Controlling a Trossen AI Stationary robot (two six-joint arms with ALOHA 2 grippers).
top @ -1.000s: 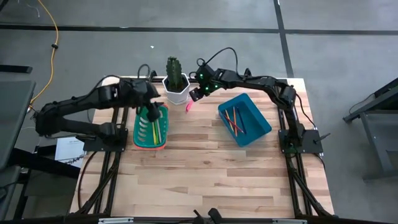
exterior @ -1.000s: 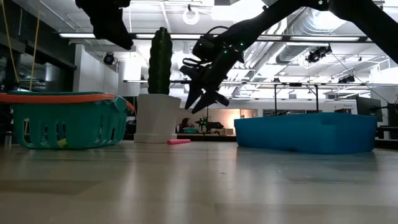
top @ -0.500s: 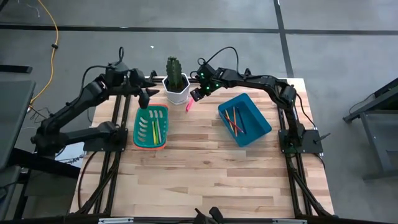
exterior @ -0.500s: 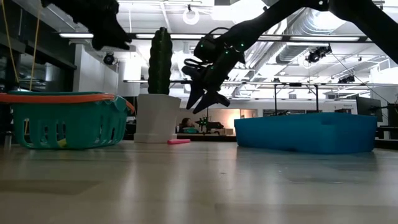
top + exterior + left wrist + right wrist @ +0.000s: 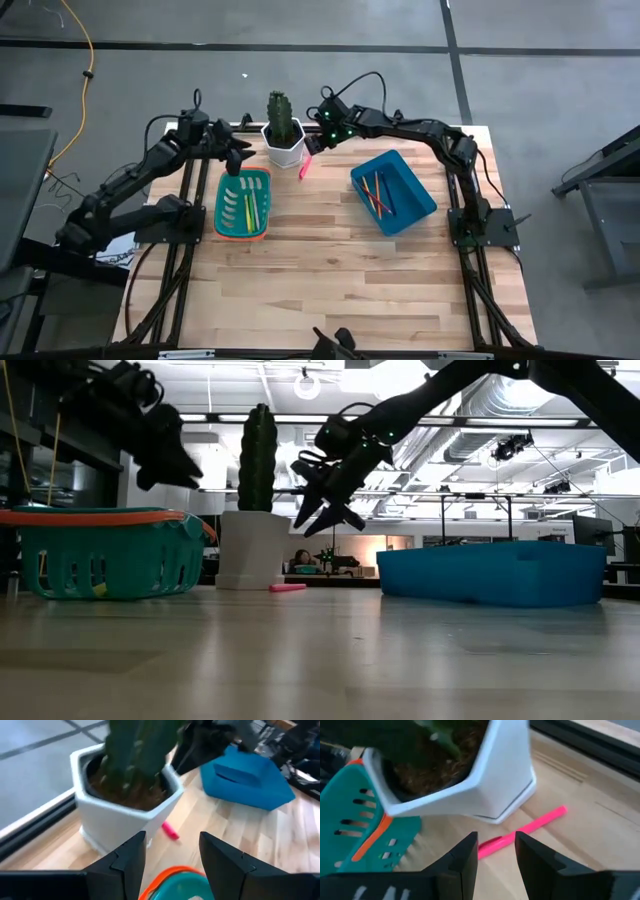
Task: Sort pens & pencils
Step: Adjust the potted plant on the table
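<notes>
Right tool point(image 5: 494, 851) hovers over the hot-pink pen point(image 5: 522, 833), which lies flat on the desk point(image 5: 330, 260) just beside the white cactus pot point(image 5: 283, 146) — and that pot is the worry: descend a touch off line and a finger could clip its wall, or nudge the pen so it rolls under the pot's edge or skids out from between the fingers. The pen lies at an angle to the fingers, so a poor wrist alignment might pinch only its tip. Its fingers stand partly open, holding nothing, touching nothing. Left tool point(image 5: 172, 851) hangs open and empty above the far rim of the teal basket point(image 5: 243, 203), green and yellow pens point(image 5: 247, 204) inside; pencils point(image 5: 379, 194) sit in the blue bin point(image 5: 394, 192)
</notes>
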